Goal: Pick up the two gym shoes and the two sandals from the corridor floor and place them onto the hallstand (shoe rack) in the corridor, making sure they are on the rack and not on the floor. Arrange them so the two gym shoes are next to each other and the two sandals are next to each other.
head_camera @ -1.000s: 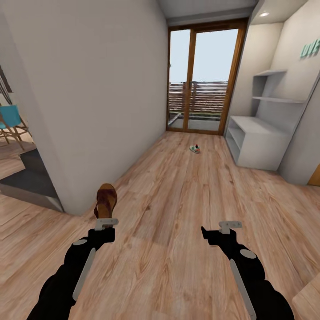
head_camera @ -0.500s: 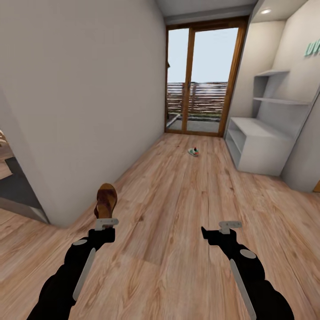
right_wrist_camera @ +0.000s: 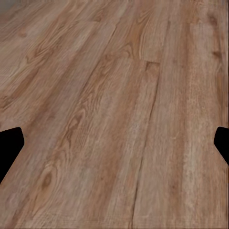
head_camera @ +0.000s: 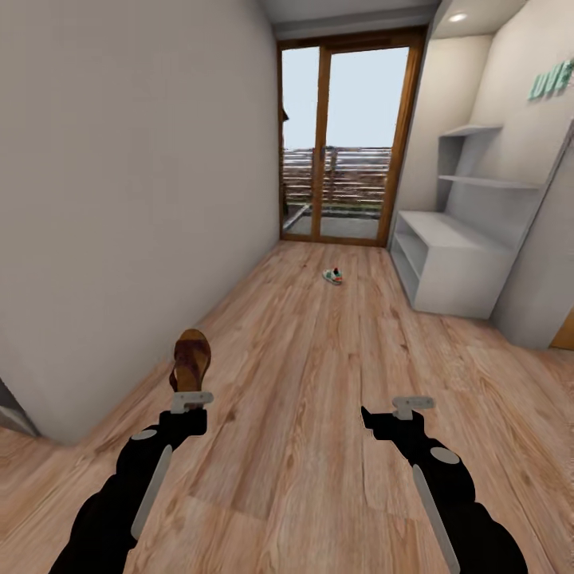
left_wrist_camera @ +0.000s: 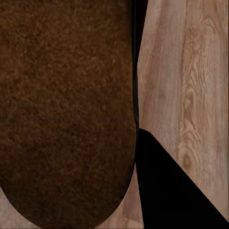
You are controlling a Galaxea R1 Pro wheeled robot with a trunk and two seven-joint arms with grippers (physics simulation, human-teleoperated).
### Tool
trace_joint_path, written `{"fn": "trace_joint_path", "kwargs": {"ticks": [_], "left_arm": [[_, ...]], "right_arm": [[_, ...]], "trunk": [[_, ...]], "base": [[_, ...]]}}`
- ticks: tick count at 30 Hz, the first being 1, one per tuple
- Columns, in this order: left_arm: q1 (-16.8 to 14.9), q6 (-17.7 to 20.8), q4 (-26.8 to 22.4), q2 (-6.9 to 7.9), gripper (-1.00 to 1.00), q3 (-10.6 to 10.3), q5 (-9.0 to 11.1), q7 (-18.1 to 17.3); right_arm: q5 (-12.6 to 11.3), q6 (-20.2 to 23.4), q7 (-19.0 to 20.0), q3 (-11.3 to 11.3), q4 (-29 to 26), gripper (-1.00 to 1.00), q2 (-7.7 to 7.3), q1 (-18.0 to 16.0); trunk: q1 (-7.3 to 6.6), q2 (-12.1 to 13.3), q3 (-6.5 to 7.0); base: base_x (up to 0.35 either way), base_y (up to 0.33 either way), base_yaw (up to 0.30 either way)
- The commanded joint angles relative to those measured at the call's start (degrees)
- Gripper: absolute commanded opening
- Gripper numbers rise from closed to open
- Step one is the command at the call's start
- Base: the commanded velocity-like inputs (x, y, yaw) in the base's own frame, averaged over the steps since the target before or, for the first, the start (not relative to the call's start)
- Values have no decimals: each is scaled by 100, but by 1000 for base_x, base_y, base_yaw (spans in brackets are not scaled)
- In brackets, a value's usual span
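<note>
Left tool (head_camera: 190,399) is clamped on a brown sandal (head_camera: 191,360), carried above the corridor floor (head_camera: 319,383). Right tool (head_camera: 399,410) is spread wide and empty. I'd drive steadily past the gym shoe (head_camera: 332,276) to the hallstand (head_camera: 446,271) on the right, keeping the sandal level.

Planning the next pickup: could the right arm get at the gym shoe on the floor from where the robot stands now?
Probably not. The gym shoe lies far down the corridor floor, near the hallstand, well beyond the empty, open right gripper. Nothing blocks the way; the robot must drive closer.
</note>
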Motion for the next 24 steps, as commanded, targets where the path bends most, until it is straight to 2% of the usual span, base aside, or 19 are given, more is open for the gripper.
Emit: {"fn": "trace_joint_path", "kwargs": {"ticks": [1,12,24], "left_arm": [[-3,35,-10,-13,-100,4,10,-18],[-3,35,-10,-69,-100,4,10,-18],[-5,35,-10,-79,-100,4,10,-18]], "right_arm": [[-3,29,13,1,-6,100,-1,-3],[-2,29,13,1,-4,100,-1,-3],[0,29,13,1,2,100,0,-4]], "trunk": [[2,-2,-6],[2,-2,-6],[2,-2,1]], "base": [[344,-97,-250],[344,-96,-233],[345,-84,-20]]}}
